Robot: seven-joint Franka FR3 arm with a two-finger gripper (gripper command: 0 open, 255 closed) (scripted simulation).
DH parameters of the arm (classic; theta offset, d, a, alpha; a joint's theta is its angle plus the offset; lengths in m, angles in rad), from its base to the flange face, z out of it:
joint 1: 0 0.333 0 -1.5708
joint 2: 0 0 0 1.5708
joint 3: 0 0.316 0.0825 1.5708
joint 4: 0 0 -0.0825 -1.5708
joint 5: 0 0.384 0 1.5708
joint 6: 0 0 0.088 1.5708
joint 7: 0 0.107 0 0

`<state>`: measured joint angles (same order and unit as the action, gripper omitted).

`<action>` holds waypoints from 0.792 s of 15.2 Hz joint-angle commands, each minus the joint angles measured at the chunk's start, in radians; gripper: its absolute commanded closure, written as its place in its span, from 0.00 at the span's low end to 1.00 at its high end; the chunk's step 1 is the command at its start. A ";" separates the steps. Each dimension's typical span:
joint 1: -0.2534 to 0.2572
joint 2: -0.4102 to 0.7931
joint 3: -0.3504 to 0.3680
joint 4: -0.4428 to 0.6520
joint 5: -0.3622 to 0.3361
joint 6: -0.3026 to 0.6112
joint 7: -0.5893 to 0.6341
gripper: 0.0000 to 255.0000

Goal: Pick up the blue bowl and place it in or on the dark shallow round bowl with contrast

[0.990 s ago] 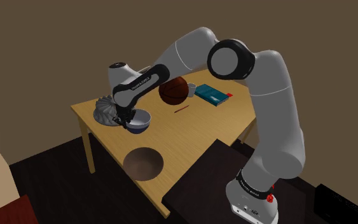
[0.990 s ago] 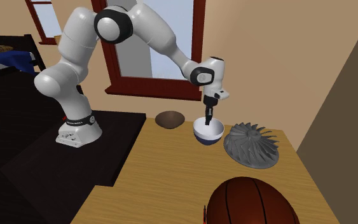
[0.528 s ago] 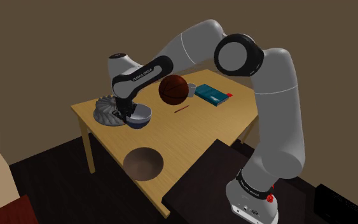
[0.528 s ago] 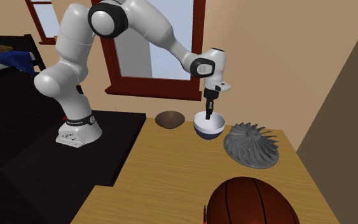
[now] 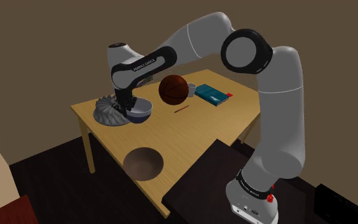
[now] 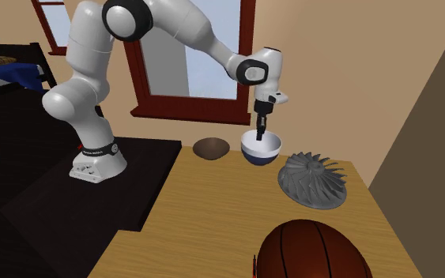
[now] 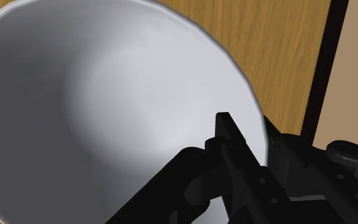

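one arm (image 5: 199, 35) arched high, fingers (image 7: 229, 149) pointing down, pinching rim of blue bowl (image 6: 260, 150)

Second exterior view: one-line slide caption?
Franka's tool grips the blue bowl by its rim, between the brown bowl and a grey finned wheel on the wooden table.

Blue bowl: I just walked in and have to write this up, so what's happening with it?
The arm's end effector is shut on the rim of the blue bowl, one finger inside. Over the last second it has raised the bowl off the table, beside the grey finned wheel. The brown bowl it is meant for sits empty near the table's edge by the stand.
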<state>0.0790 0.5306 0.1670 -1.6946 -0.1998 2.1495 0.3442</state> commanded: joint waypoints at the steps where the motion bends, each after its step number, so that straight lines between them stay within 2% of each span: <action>1: 0.000 -0.011 0.002 0.013 0.004 -0.024 -0.004 1.00; 2: -0.001 -0.018 0.003 0.016 0.006 -0.034 -0.005 1.00; 12: 0.076 -0.273 0.070 -0.343 0.035 0.060 0.149 1.00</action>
<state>0.1451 0.2804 0.2285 -2.0052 -0.1683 2.2005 0.4739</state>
